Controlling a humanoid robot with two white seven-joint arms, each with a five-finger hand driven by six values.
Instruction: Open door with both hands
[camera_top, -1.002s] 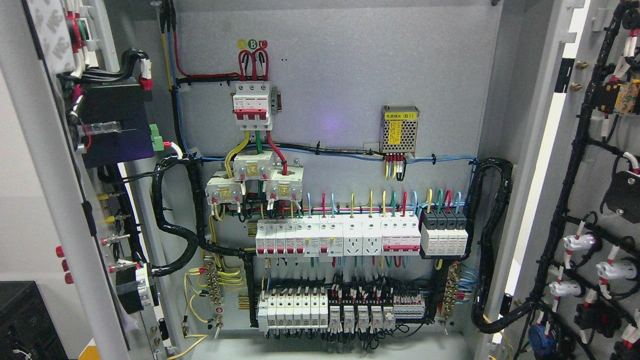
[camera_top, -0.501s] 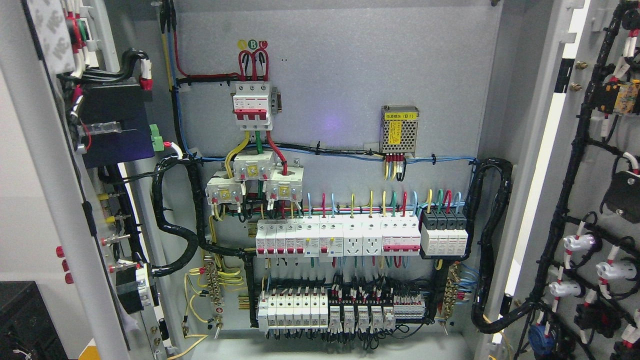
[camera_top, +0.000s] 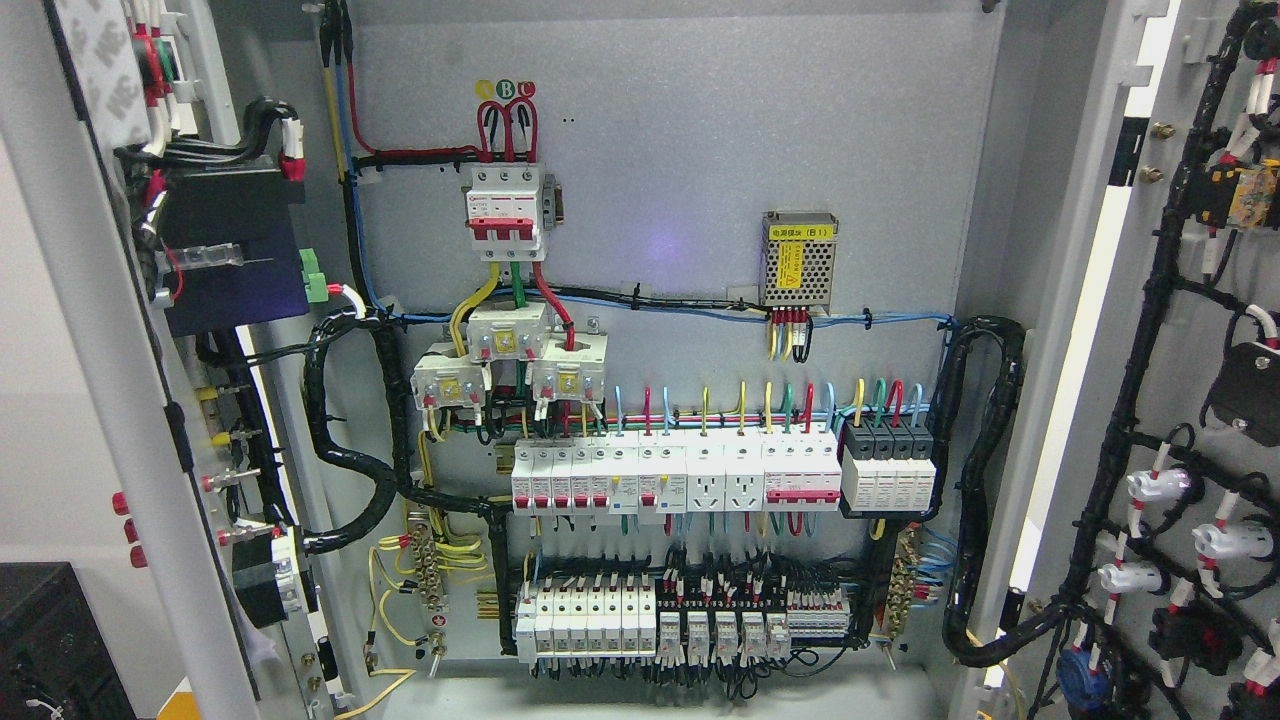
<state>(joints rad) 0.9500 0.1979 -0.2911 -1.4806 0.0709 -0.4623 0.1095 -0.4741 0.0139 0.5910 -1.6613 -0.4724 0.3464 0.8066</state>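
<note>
Head view of the electrical cabinet (camera_top: 680, 150) as I see it from the remote station. The right door stands wide open, the left only partly: the left door (camera_top: 90, 380) swings out at the cabinet's left edge, the right door (camera_top: 1190, 400) at its right edge, each carrying wiring on its inner face. On the back panel, a red-and-white main breaker (camera_top: 507, 212) sits upper left, a perforated power supply (camera_top: 798, 258) upper right, a breaker row (camera_top: 675, 478) across the middle and a terminal row (camera_top: 680, 620) along the bottom edge. I see neither robot hand, so I cannot tell their state.
</note>
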